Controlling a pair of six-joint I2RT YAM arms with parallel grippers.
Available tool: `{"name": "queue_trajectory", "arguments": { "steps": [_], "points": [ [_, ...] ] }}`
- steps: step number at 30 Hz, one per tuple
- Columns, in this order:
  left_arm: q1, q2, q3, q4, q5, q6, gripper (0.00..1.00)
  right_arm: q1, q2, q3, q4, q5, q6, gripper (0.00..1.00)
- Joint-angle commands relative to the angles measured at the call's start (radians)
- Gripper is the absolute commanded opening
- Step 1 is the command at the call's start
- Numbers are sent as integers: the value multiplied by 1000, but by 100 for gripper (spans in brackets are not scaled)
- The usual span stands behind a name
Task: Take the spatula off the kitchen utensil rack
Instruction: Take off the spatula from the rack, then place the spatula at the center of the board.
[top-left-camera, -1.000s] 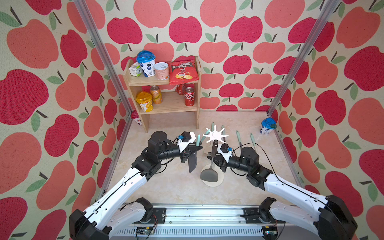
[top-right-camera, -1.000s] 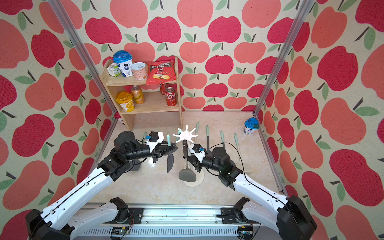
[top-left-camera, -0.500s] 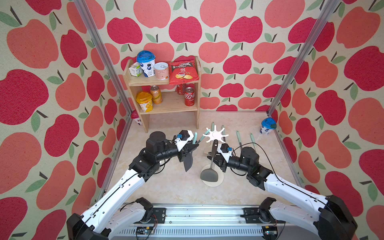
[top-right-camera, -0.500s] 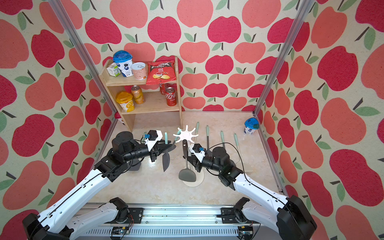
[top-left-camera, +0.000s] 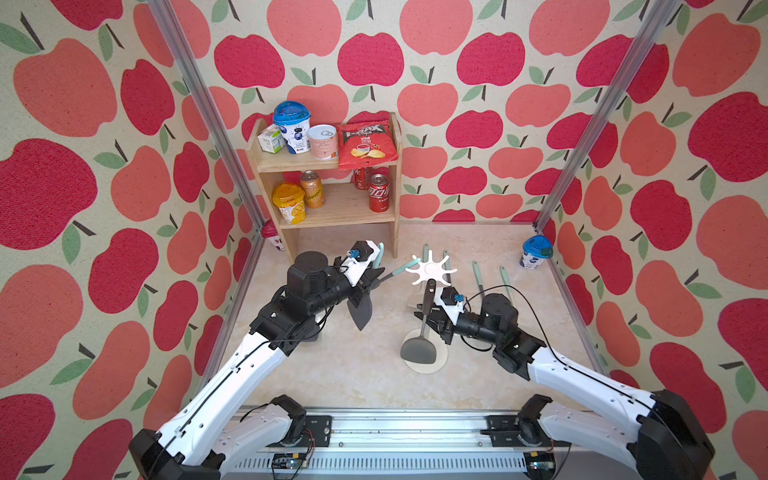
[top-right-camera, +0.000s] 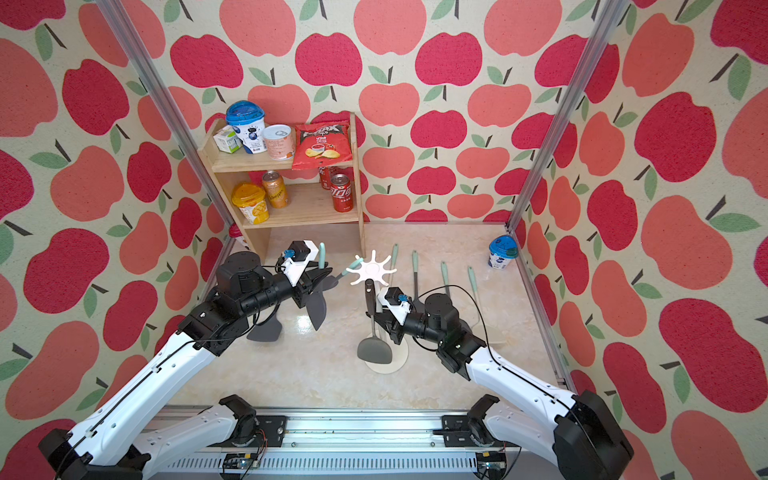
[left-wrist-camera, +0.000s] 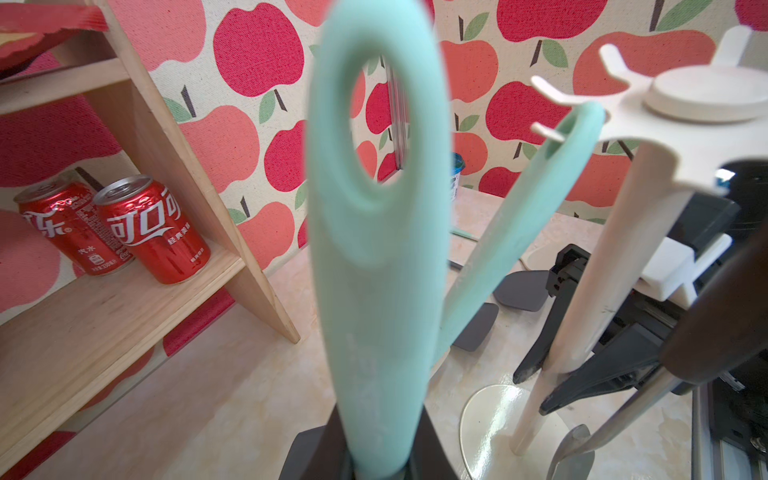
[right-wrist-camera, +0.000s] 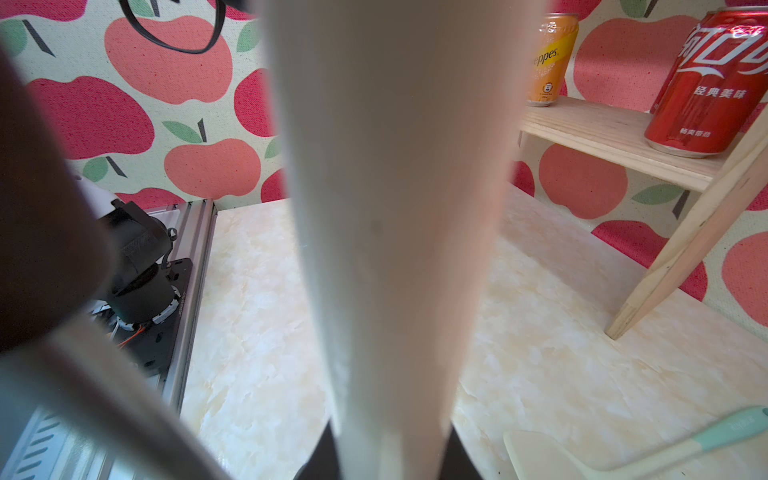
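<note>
Beside the rack (top-left-camera: 431, 271) and clear of it, the spatula (top-left-camera: 360, 312) hangs blade-down in the closed left gripper (top-left-camera: 371, 279). Meanwhile the right gripper (top-left-camera: 432, 322) clamps the rack's pole (right-wrist-camera: 395, 208). The spatula is probably light, with a stiff handle and a flexible blade; grip mid-handle.

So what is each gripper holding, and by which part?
Left gripper: the mint-handled, dark-bladed spatula, by its lower handle just above the blade. Right gripper: the white star-topped kitchen utensil rack, by its upright pole.
</note>
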Motion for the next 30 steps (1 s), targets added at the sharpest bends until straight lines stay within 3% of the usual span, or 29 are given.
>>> {"name": "queue_trajectory", "arguments": {
  "steps": [1, 15, 30],
  "points": [
    [9, -12, 37, -47, -50, 11, 0, -13, 31, -4, -108, 62, -20, 0],
    [14, 11, 45, -114, -137, -33, 0, -13, 37, -1, -109, 63, -18, 0],
    [42, 155, 202, -226, -333, -137, 0, -13, 40, 0, -111, 65, -19, 0]
  ]
}}
